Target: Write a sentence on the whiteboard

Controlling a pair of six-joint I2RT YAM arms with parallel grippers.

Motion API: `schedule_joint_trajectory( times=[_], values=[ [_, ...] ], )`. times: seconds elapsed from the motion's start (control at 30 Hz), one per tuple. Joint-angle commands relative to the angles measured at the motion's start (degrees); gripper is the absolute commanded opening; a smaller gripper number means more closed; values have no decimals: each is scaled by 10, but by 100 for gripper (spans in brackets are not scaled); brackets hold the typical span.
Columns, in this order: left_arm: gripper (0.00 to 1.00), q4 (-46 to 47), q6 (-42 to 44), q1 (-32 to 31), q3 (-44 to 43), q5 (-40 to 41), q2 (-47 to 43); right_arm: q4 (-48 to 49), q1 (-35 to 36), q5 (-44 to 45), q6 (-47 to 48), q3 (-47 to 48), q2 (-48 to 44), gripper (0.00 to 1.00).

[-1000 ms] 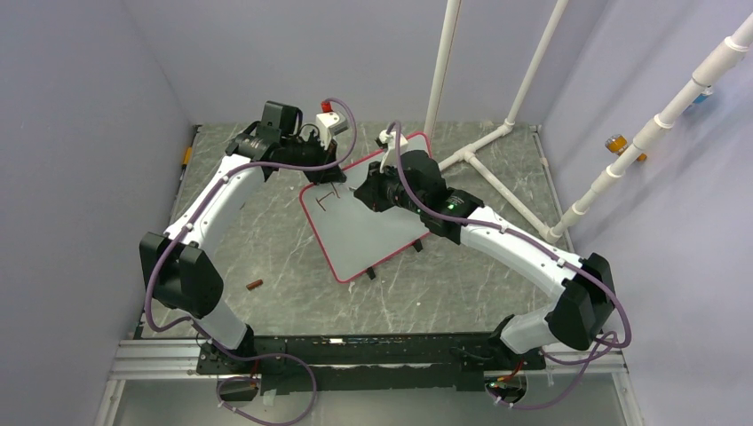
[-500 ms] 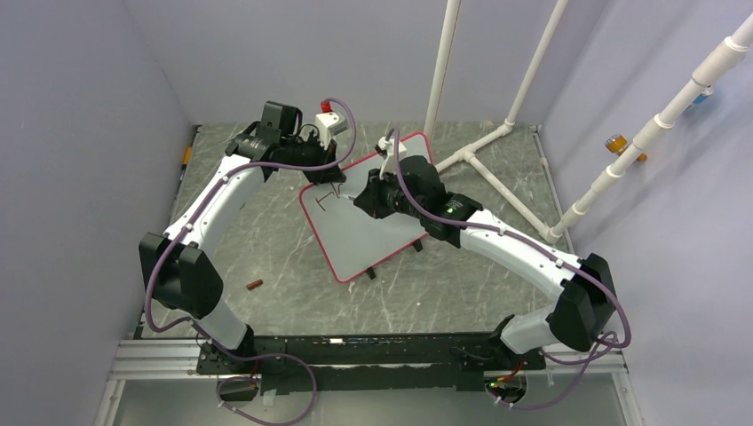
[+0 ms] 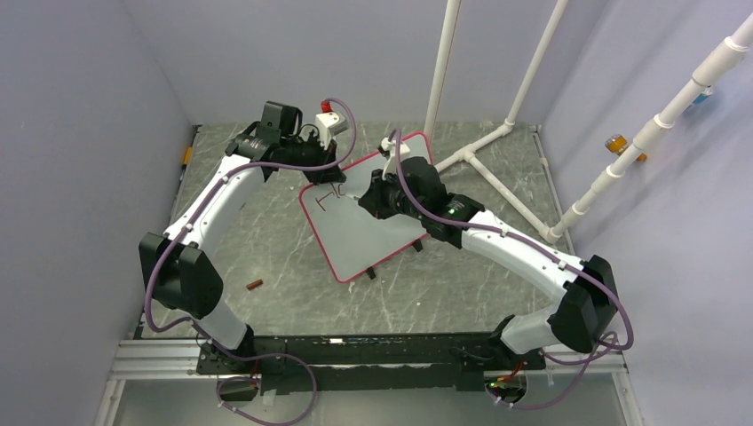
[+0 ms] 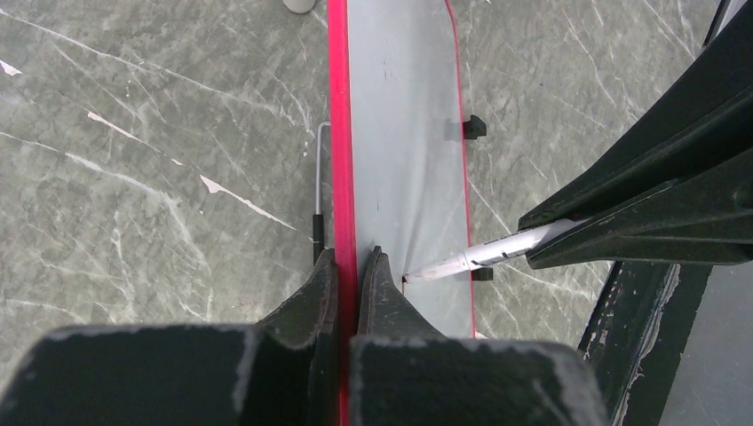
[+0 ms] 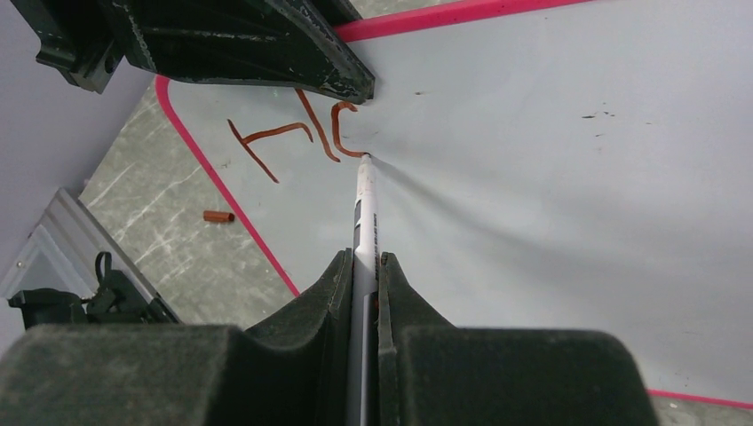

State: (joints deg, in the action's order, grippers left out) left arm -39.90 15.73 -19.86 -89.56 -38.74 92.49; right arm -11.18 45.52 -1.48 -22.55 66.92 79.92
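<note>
The whiteboard (image 3: 360,226) lies tilted on the table, pale grey with a red-pink frame. My left gripper (image 4: 357,257) is shut on its red top edge (image 4: 341,177). My right gripper (image 5: 364,262) is shut on a white marker (image 5: 365,217), its tip touching the board (image 5: 550,177). The sentence (image 5: 293,133) so reads only a red-brown "H" and part of a second letter near the top left corner; it also shows in the top view (image 3: 330,195). The marker (image 4: 484,255) also shows in the left wrist view, tip on the board.
A small red-brown marker cap (image 3: 254,285) lies on the grey marble table (image 3: 266,240) at the front left. White pipes (image 3: 484,146) stand at the back right. Two black feet (image 4: 474,128) stick out from the board's near edge.
My right gripper moved the marker a little down on the board, adding a curved stroke after the "H". The left gripper has not moved.
</note>
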Motion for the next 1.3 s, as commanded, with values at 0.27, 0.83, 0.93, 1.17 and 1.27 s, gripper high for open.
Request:
schedule_joint_trajectory(
  times=[0.27,0.83,0.93,1.17,1.27],
  values=[
    [0,-16,67,-11,16,41,-15,-8,-6,61,8,61,16,0],
    [0,-17,69,-14,15,40,-17,7,-6,11,-4,85,41,0],
    [0,-17,67,-14,15,39,-17,10,-7,-5,-5,78,40,0],
    [0,-16,66,-14,15,38,-19,19,-5,-22,-12,64,36,0],
    [0,-16,66,-14,16,38,-20,19,-5,-23,-11,64,34,0]
  ],
)
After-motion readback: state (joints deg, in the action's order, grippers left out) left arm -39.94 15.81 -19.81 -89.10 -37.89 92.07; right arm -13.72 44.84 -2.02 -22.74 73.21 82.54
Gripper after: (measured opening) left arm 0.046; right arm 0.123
